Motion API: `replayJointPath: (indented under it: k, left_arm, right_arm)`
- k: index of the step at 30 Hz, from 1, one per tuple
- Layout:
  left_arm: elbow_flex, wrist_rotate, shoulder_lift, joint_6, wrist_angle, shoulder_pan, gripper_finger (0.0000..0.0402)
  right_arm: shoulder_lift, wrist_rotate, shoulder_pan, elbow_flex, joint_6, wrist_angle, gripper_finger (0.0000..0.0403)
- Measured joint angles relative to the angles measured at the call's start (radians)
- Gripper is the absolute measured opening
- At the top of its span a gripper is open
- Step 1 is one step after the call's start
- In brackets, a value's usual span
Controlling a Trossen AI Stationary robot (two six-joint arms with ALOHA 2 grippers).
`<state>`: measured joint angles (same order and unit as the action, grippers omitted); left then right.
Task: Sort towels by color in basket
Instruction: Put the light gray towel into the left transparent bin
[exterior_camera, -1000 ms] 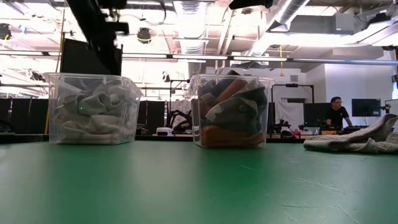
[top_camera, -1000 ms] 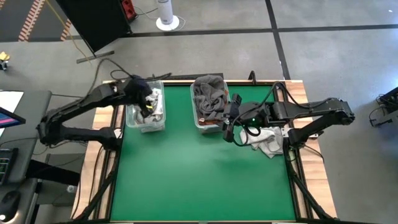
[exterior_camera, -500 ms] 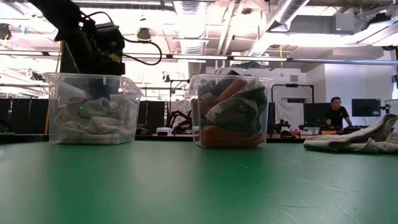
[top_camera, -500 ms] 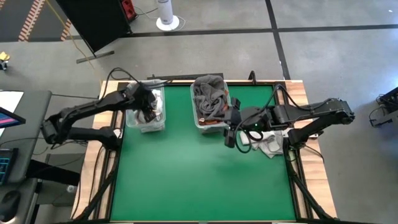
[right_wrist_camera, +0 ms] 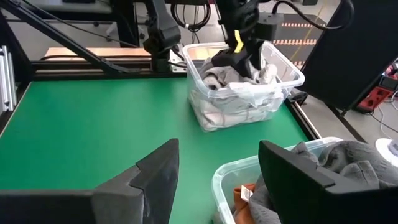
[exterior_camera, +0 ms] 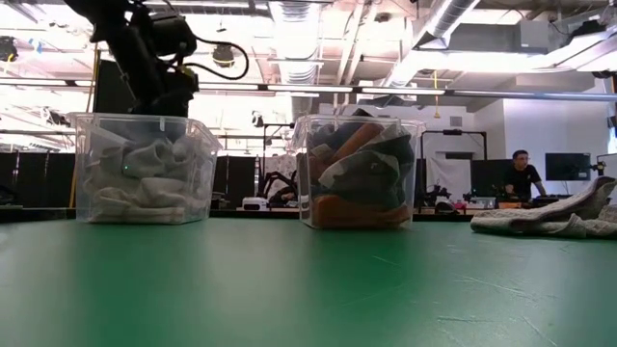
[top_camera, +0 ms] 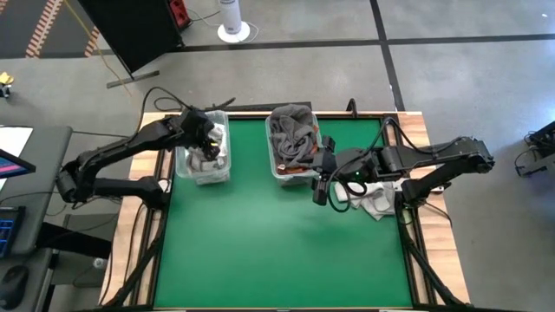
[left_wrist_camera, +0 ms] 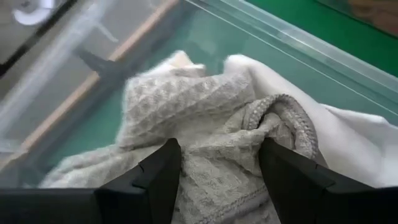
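Note:
A clear bin [top_camera: 202, 163] at the table's far left holds white and light grey towels [left_wrist_camera: 211, 118]. My left gripper [left_wrist_camera: 221, 149] is open just above them at the bin's mouth [exterior_camera: 162, 92], a finger on either side of a light grey waffle towel. A second clear bin [top_camera: 293, 143] in the far middle holds dark grey and rust-orange towels [exterior_camera: 359, 173]. My right gripper [right_wrist_camera: 217, 155] is open and hovers over the green mat by that bin's near right corner [top_camera: 318, 191]. A small heap of pale towels [top_camera: 375, 199] lies on the mat's right edge. My left gripper comes from above into the left bin, open over the light grey waffle towel [left_wrist_camera: 217, 168]. Whether its fingertips touch the cloth, I cannot tell. The towel lies slack on the other towels in the bin.
The green mat [top_camera: 277, 251] is bare across its near half. The right arm [top_camera: 416, 156] reaches in over the pale heap. A person [exterior_camera: 521, 175] sits far behind the table on the right. A dark panel [top_camera: 130, 30] stands beyond the far left corner.
My left gripper went down into the mouth of the left bin, then rose a little and stands at its rim. The towels in that bin stay heaped as before.

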<state>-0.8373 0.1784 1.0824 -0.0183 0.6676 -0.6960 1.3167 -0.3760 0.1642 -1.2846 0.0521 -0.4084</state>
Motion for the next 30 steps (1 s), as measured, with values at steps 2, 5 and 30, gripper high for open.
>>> replayJointPath:
  k: [2, 5, 30]
  left_arm:
    - [-0.003, 0.011, 0.0, 0.003, -0.001, 0.0, 0.0208]
    - [-0.002, 0.012, 0.001, 0.003, 0.009, 0.0, 0.0208]
    - [-0.185, -0.046, -0.005, -0.074, 0.277, 0.006, 0.0208]
  right_arm:
    - [0.0, 0.0, 0.0, 0.0, 0.0, -0.001, 0.0249]
    - [0.0, 0.0, 0.0, 0.0, 0.0, -0.001, 0.0249]
    - [0.0, 0.002, 0.011, 0.0, 0.003, -0.002, 0.0249]
